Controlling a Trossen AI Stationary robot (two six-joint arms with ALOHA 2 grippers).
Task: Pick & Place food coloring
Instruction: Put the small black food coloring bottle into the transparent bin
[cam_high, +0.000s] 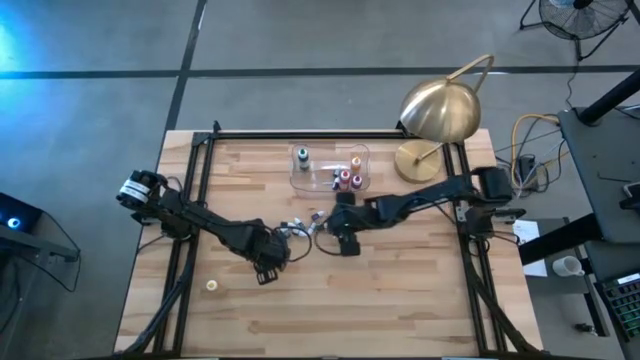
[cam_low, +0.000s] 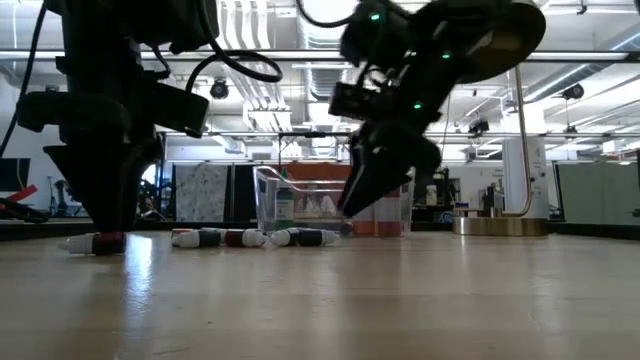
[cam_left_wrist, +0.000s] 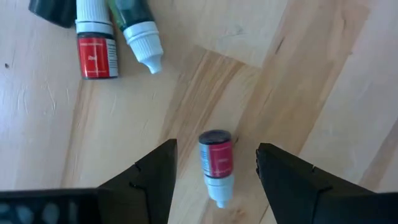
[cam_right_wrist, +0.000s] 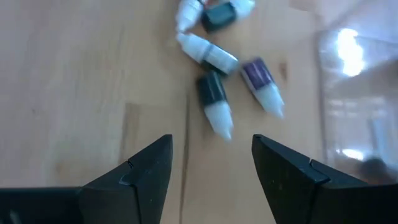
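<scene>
Several small food coloring bottles (cam_high: 300, 225) lie loose on the wooden table, near its middle. My left gripper (cam_left_wrist: 216, 146) points down, open, its fingers on either side of a red-labelled bottle (cam_left_wrist: 216, 163) that lies on its side, without touching it. My right gripper (cam_right_wrist: 211, 138) hangs open over the wood just short of a cluster of lying bottles: a dark one (cam_right_wrist: 214, 99), a purple one (cam_right_wrist: 261, 82) and a white-and-dark one (cam_right_wrist: 208, 55). More bottles (cam_high: 348, 178) stand inside the clear tub (cam_high: 305, 180).
Beyond the loose bottles stands the clear tub (cam_low: 268, 200), toward the table's far edge. A brass desk lamp (cam_high: 440, 112) fills the far right corner. A small pale object (cam_high: 212, 285) lies near the front left. A red bottle (cam_left_wrist: 96, 50) and a green one (cam_left_wrist: 138, 34) lie beside the left gripper.
</scene>
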